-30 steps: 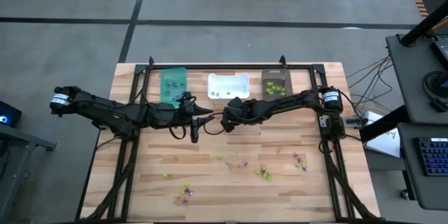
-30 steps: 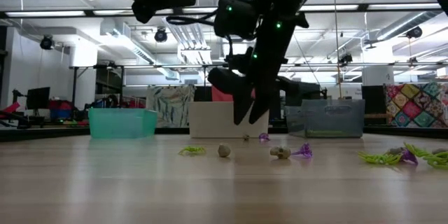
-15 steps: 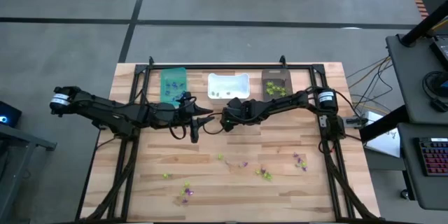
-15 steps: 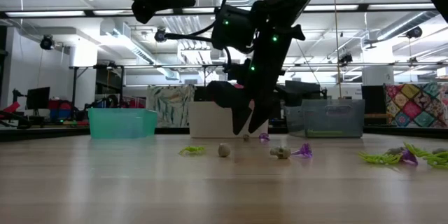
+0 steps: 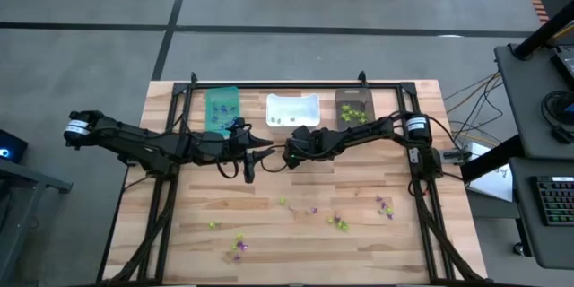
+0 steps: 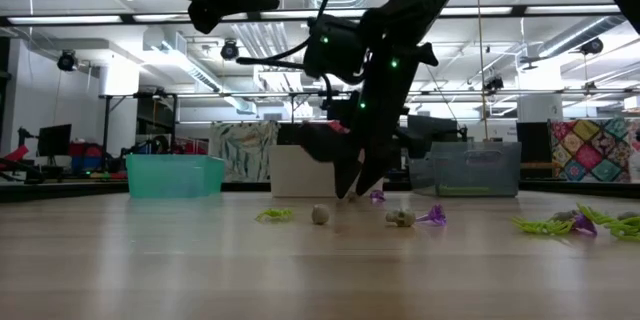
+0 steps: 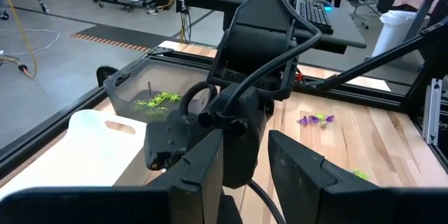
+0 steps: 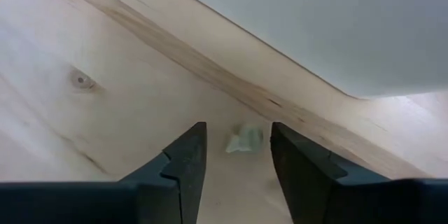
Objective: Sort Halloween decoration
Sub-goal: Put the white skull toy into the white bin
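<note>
My right gripper [image 8: 238, 164] is open, low over the table just in front of the white bin [image 5: 292, 110]. Its fingers stand on either side of a tiny pale trinket [image 8: 245, 140] that lies on the wood, without touching it. In the low view the gripper [image 6: 348, 188] points down near that trinket [image 6: 351, 197]. My left gripper [image 7: 246, 164] is open and empty, held above the table beside the right gripper [image 5: 289, 154], in front of the teal bin [image 5: 222, 108]. Purple and lime-green trinkets [image 5: 339, 222] lie scattered on the near half of the table.
The teal, white and dark brown bins [image 5: 353, 106] stand in a row at the table's far edge, each with some trinkets inside. More trinkets lie at the near left [image 5: 238, 247] and near right [image 5: 386, 204]. A black frame [image 5: 269, 83] runs around the table's edges.
My right gripper has gone down toward the table in front of the white bin, its fingers staying apart, and now stands close over the pale trinket.
</note>
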Controlling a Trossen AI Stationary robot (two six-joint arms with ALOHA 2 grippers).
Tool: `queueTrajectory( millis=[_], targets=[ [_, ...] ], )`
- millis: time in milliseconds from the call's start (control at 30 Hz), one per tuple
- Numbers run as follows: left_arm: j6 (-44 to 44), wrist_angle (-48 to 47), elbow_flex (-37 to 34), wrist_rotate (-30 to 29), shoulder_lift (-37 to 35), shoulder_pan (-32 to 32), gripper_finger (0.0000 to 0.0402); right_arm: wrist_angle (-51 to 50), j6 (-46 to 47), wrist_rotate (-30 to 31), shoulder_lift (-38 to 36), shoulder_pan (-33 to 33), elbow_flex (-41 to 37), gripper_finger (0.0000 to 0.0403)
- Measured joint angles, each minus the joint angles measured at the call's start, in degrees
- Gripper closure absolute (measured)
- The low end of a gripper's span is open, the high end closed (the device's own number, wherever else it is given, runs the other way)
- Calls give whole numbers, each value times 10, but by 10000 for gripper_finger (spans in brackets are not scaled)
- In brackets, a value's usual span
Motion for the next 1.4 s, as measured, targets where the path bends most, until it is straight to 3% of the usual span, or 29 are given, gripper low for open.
queueTrajectory(
  millis=[800, 1100, 1400],
  targets=[
    [0, 0, 0, 0, 0, 0, 304, 12, -16, 0, 12, 2, 3, 356],
    [-5, 0, 0, 0, -3, -2, 304, 2, -37, -2, 0, 4, 3, 360],
    [5, 0, 7, 0, -16, -10, 304, 9, -80, -27, -67, 21, 7, 360]
  ],
)
